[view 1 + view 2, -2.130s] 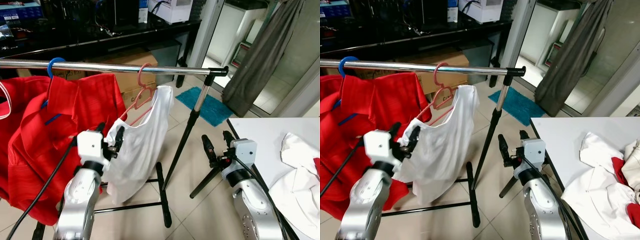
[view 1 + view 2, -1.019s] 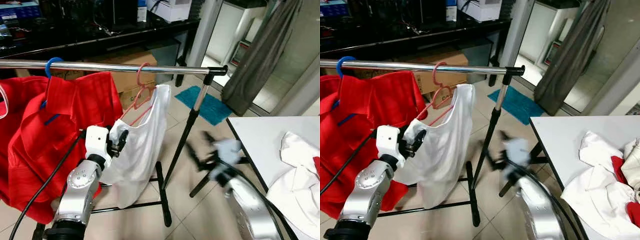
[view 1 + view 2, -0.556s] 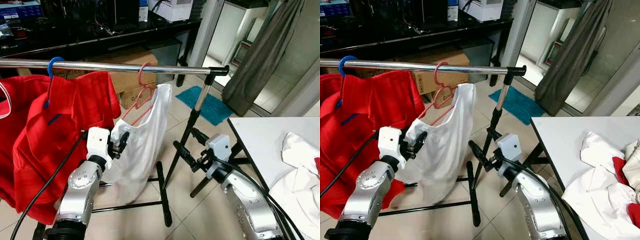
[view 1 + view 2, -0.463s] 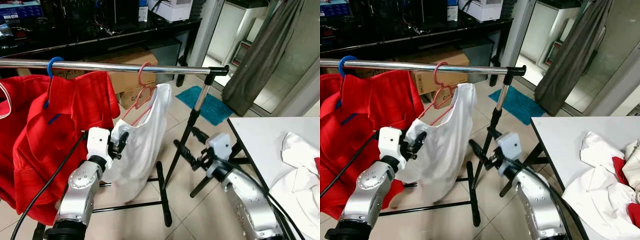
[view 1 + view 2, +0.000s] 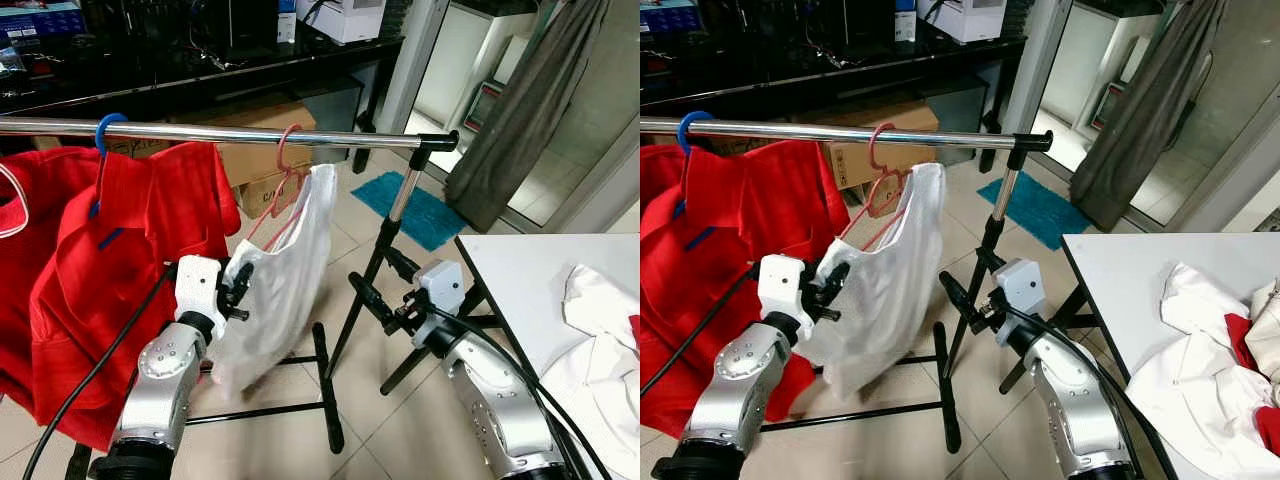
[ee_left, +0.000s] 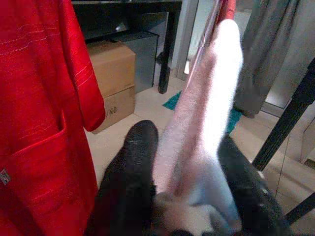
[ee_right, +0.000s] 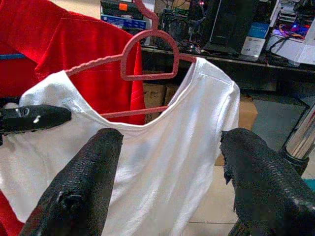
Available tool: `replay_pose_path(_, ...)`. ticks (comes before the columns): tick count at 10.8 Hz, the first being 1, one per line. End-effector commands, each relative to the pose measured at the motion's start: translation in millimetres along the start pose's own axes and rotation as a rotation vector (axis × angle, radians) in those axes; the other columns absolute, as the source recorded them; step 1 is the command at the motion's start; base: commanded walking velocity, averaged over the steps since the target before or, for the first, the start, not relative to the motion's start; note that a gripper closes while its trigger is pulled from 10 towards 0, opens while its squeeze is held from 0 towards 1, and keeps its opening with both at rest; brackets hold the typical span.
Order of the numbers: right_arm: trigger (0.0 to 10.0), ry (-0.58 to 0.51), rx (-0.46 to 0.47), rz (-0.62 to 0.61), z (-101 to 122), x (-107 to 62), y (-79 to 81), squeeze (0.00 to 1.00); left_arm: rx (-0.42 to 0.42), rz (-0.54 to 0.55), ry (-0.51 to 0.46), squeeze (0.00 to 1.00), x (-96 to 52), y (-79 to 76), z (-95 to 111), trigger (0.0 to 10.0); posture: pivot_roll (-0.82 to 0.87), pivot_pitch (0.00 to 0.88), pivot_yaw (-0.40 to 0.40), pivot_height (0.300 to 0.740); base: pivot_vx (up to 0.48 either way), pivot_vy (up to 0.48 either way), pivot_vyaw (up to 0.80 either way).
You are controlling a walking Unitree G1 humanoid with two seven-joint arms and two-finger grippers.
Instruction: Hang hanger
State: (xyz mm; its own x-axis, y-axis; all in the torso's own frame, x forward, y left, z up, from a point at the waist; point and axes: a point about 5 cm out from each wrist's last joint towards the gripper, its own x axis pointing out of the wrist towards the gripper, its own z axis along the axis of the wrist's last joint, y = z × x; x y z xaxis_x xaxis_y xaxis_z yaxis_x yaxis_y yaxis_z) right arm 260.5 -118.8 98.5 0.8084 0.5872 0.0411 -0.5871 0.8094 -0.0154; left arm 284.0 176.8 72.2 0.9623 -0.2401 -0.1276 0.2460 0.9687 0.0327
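Left pincer (image 5: 237, 290) was clenched on the shoulder of the white garment (image 5: 285, 280), the cloth pinched between its two black fingers (image 6: 129, 177) in the left wrist view. That garment hung on the pink hanger (image 5: 283, 178), whose hook sat over the chrome rail (image 5: 230, 133), well in from the rail's right end post and apart from the red garment (image 5: 110, 260) on the blue hanger (image 5: 100, 150). Right pincer (image 5: 378, 285) stood released, fingers spread, aimed at the white garment but short of it. In my judgement the hanging was all but complete; to finish cleanly, the left pincer ought to let go without tugging, lest the hook be dragged along or off the rail. Left arm was raised, forearm sloping up toward the cloth; right arm was bent across toward the rack, level with the garment's middle. White clothing (image 5: 600, 340) lay on the worktop (image 5: 510, 265) to the right.
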Motion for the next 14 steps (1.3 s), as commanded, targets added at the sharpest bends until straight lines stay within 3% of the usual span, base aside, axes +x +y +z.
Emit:
replay_pose_path(1,10.0,0.011,0.000,-0.032,-2.1,-4.2,-6.0,0.00,0.005,-0.025,-0.018,0.00,3.2,-5.8,3.7,0.0,0.06,0.000,-0.105,0.740,0.000,0.000,0.00)
replay_pose_path(9,10.0,0.016,-0.010,-0.050,-1.1,-1.6,-9.7,0.00,0.005,0.021,-0.075,0.00,3.2,-1.9,9.8,0.0,0.07,0.000,-0.115,0.740,0.000,0.000,0.00)
replay_pose_path(12,10.0,0.014,-0.009,-0.066,-1.2,-2.1,-10.1,0.00,0.085,0.061,-0.199,0.00,0.4,0.8,26.7,0.0,0.07,0.000,-0.112,0.740,0.000,0.000,0.00)
replay_pose_path(14,10.0,0.013,-0.007,-0.068,-1.9,-1.7,-9.2,0.00,0.090,0.076,-0.282,0.00,-2.3,1.8,37.3,0.0,0.07,0.000,-0.111,0.740,0.000,0.000,0.00)
